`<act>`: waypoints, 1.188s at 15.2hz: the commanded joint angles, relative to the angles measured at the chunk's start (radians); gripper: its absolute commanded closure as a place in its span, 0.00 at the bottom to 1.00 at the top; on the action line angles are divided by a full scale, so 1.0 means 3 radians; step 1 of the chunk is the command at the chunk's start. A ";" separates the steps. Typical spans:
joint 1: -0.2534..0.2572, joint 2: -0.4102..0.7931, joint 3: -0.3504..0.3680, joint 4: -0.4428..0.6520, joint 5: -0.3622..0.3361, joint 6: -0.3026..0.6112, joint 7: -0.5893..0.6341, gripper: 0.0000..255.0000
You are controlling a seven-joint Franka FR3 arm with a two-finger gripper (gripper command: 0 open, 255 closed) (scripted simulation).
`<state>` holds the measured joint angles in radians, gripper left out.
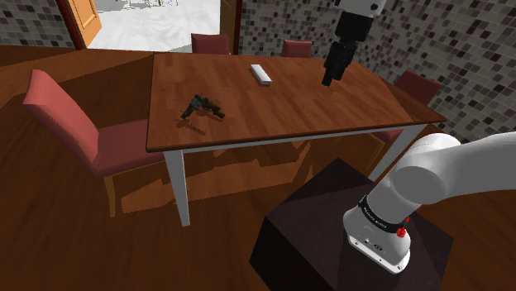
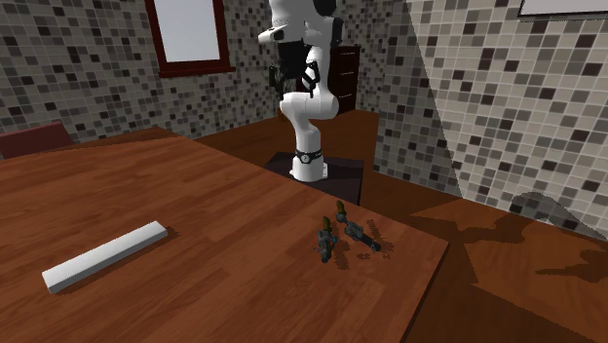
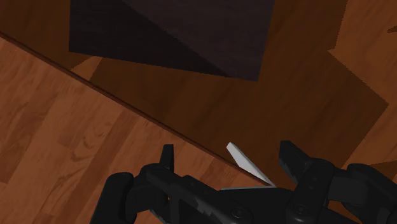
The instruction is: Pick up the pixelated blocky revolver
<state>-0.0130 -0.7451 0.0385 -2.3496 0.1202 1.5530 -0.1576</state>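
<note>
- The revolver [image 1: 204,106], a dark blocky thing with olive and brown patches, lies flat on the wooden table [image 1: 289,116]. In the shoulder view it sits towards the table's left end, close to the near long edge.
- In the second exterior view the revolver lies near the table's right corner, on the side towards the arm.
- The gripper [image 1: 330,79] hangs in the air over the right part of the table, pointing down. It is well apart from the revolver and touches nothing.
- The claw is released. In the wrist view its two black fingers [image 3: 167,156] stand apart with nothing clasped between them.
- Past the fingers in the wrist view are the table's edge, a sliver of white table leg [image 3: 249,164] and darker floor.
- A white bar [image 1: 261,73] lies flat towards the table's far edge. Reading the shoulder view from left to right, it comes between the revolver and the gripper and touches neither.
- A red chair [image 1: 70,124] stands at the table's left end. More red chairs stand along the far side and at the right end.
- The white arm [image 1: 438,178] rises from the dark stand [image 1: 331,240] at the near right of the shoulder view.
- A grey mosaic wall [image 1: 463,41] runs behind the table, with an orange door [image 1: 83,21] at the far left.
</note>
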 commanded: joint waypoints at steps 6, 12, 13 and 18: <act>0.0057 0.0532 0.0214 0.0139 0.0058 0.0421 0.0143 0.00; 0.0101 0.1232 0.0452 0.0449 0.0033 0.0838 0.0337 0.00; 0.0107 0.1354 0.0489 0.0516 0.0017 0.0897 0.0374 0.00; 0.0144 0.1981 0.0655 0.0912 -0.0119 0.1133 0.0575 0.00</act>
<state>0.0285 -0.1874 0.2267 -2.1006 0.0942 1.8804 0.0041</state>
